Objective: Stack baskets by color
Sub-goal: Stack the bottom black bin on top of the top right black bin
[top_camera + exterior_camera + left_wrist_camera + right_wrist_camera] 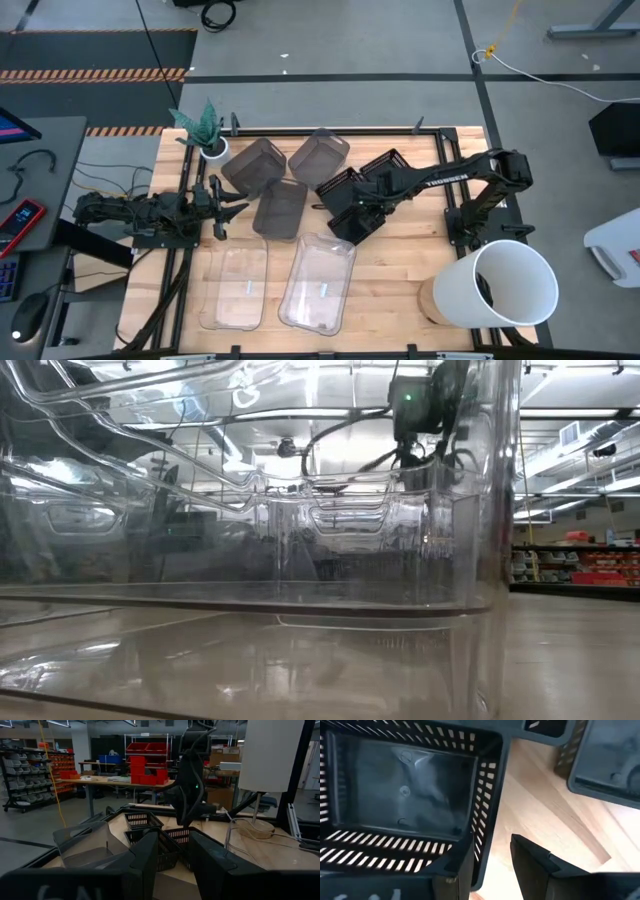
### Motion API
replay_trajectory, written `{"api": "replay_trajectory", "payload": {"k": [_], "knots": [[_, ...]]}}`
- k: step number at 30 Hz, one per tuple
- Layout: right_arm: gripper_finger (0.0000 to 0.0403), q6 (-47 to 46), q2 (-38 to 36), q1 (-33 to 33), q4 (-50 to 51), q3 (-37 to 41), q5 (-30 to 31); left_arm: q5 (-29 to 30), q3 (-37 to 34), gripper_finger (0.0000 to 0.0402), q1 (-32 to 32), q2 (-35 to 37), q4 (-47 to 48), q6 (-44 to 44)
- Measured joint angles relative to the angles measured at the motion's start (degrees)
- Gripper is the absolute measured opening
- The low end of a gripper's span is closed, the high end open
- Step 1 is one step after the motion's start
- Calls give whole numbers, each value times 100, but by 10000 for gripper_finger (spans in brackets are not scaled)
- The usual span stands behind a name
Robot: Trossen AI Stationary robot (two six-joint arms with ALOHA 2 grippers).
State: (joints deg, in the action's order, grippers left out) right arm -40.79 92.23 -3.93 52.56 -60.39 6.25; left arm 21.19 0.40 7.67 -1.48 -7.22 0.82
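Note:
Black slatted baskets stand at the table's middle. Three smoky grey baskets lie to their left, and two clear baskets lie near the front edge. My right gripper points down, open, over one black basket. One finger is above its inside and the other above the wood outside. My left gripper waits open at the table's left, holding nothing. My right gripper comes from above at the black basket's side wall near a corner. One finger is on the inner side and one finger on the outer side. I cannot tell whether either finger touches the wall. The basket rests on the table.
A lamp with a big white shade stands at the front right. A small white plant pot stands at the far left. Another black basket sits close beside the right gripper. A clear basket fills the low view.

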Motion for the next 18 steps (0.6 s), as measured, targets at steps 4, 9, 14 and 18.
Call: {"api": "replay_trajectory", "payload": {"k": [4,9,14,18], "knots": [[135,3,0,-40,-277,283,-136,0,-1,117,1,1,-1,0],[135,-78,0,-39,-710,626,-341,0,1,117,0,1,0,0],[132,-147,0,-41,-871,724,-333,0,0,117,0,-1,1,0],[116,-147,0,-39,-894,733,-331,0,-1,117,1,1,2,0]]}}
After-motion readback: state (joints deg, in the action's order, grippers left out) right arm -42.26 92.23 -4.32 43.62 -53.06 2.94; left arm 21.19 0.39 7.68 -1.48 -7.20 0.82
